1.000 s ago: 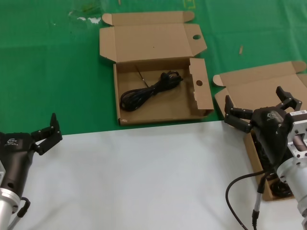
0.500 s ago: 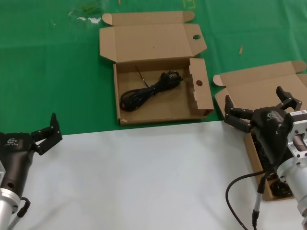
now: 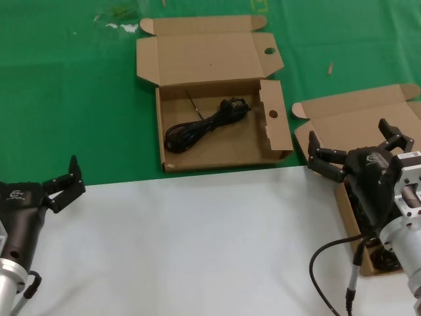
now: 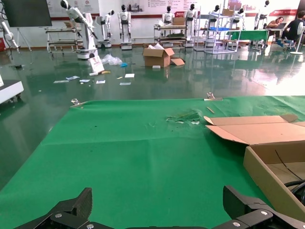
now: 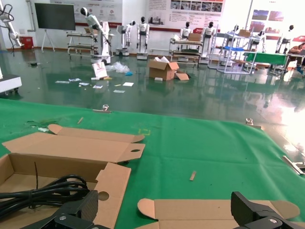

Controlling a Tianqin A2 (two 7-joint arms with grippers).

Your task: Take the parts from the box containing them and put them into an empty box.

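Note:
The holed-flap box lies open at the middle back with one black coiled cable inside; the right wrist view shows this box and cable too. The plain-lidded box sits at the right, largely hidden behind my right arm, with dark parts showing inside. My right gripper hovers open and holding nothing over that box's back-left corner; its wrist view looks across the plain lid between open fingers. My left gripper hovers open at the near left, apart from both boxes.
A white sheet covers the near table and a green mat the far part. My right arm's grey-black cable loops at the near right. Small scraps lie on the mat behind the boxes.

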